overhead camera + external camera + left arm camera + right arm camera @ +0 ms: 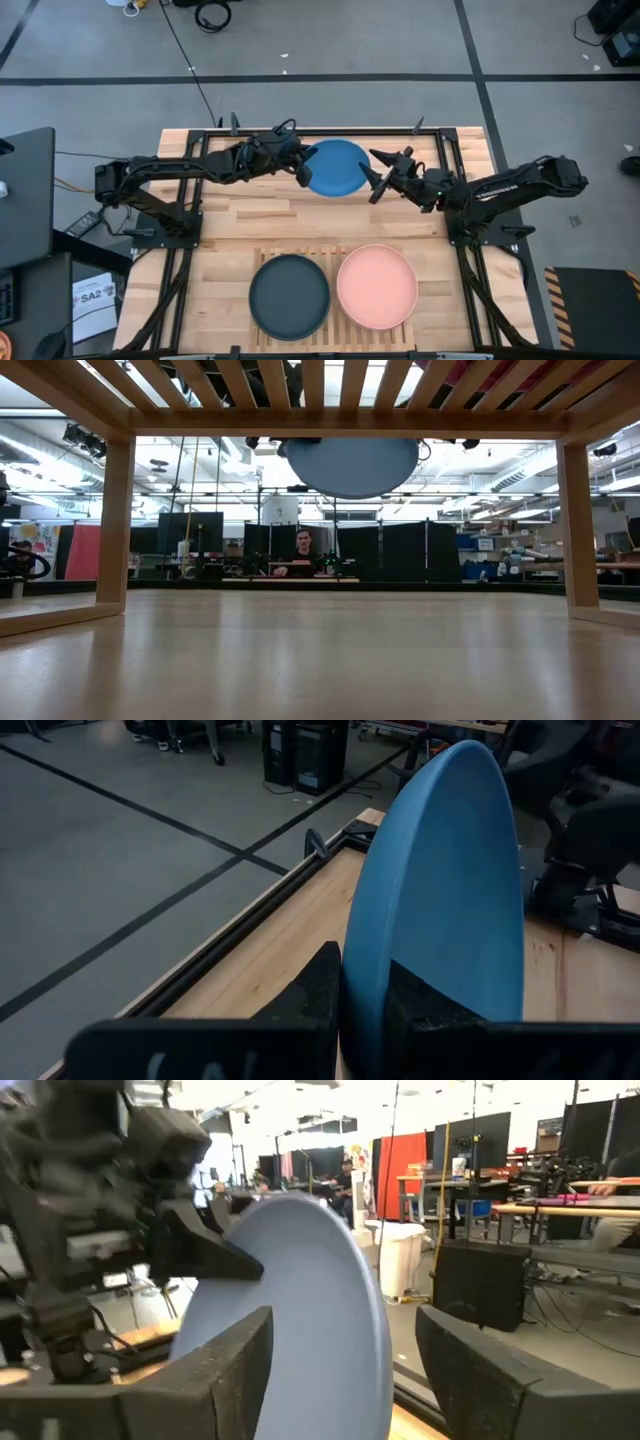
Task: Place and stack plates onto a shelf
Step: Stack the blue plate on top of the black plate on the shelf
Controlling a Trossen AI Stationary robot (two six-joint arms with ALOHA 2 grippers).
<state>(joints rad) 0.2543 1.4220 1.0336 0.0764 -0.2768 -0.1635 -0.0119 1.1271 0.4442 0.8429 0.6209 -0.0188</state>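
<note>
Handover mid-air over far worktop (250, 215): my left pincer (300, 172) clenched on blue plate (336, 167) rim, holding it on edge. Right pincer (378, 175) released, fingers spread around opposite rim. Dark grey plate (289, 295), pale pink plate (377, 286) side by side on shelf (333, 253).

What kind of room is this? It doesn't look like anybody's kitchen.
Most likely a robotics lab or workshop. A plank table in a metal frame carries two robot arms, tape lines cross the grey concrete floor, and a person sits among black partitions behind.
</note>
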